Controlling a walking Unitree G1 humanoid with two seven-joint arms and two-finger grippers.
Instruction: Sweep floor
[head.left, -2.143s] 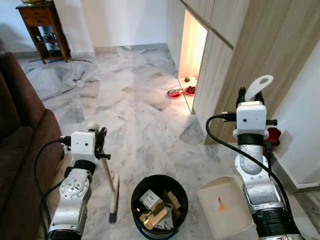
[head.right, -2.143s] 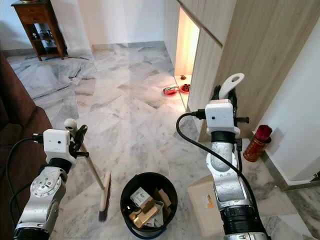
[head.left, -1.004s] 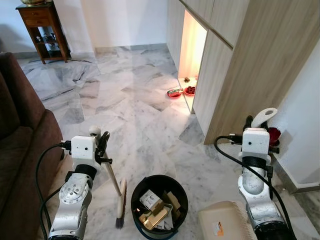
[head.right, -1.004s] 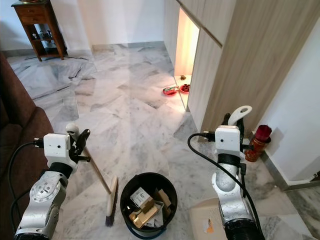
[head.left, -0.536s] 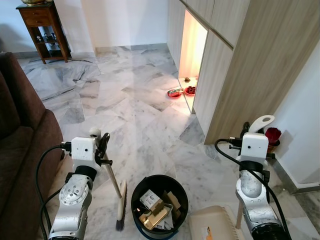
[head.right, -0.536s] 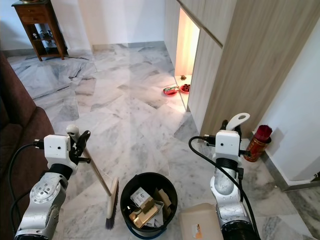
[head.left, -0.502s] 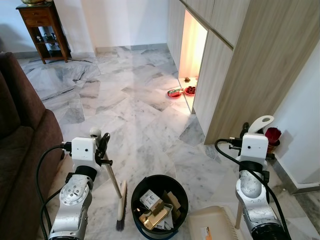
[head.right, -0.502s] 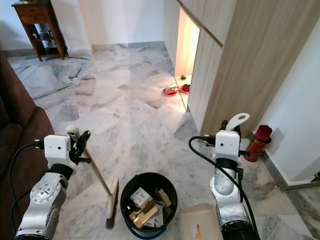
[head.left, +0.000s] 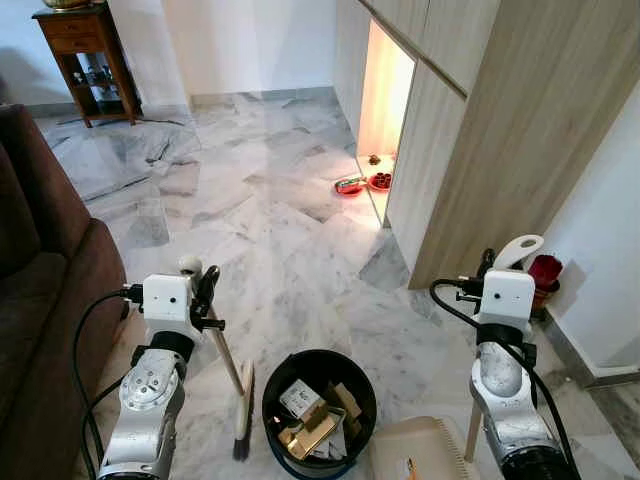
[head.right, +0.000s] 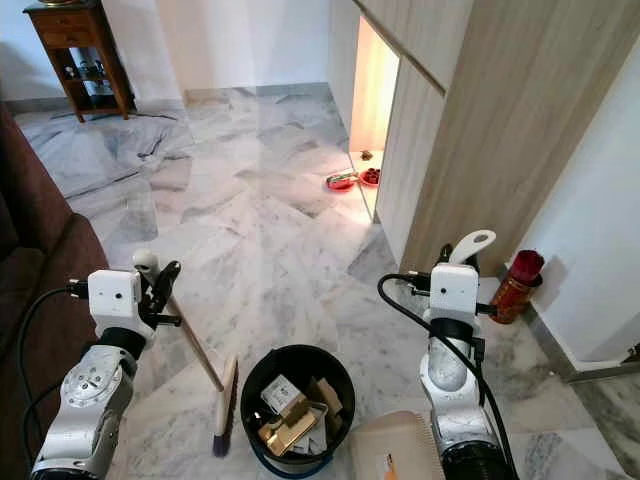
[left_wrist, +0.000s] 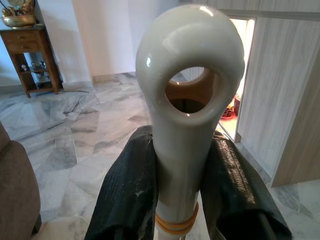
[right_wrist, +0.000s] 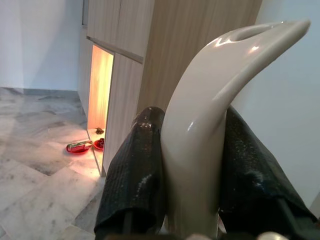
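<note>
Bin (head.left: 319, 408) of scraps stands between broom (head.left: 243, 412) and dustpan (head.left: 420, 461), both handles clamped in fingers.

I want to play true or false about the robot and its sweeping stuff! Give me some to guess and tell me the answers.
1. The left pincer is shut on the broom handle. True.
2. The bin is empty. False: it holds boxes and scraps.
3. The right pincer holds the dustpan by its handle. True.
4. The broom's bristles are inside the bin. False: they rest on the floor beside it, on the robot's left.
5. The red bowls sit by the sofa. False: they sit at the lit cupboard opening, across the room.
</note>
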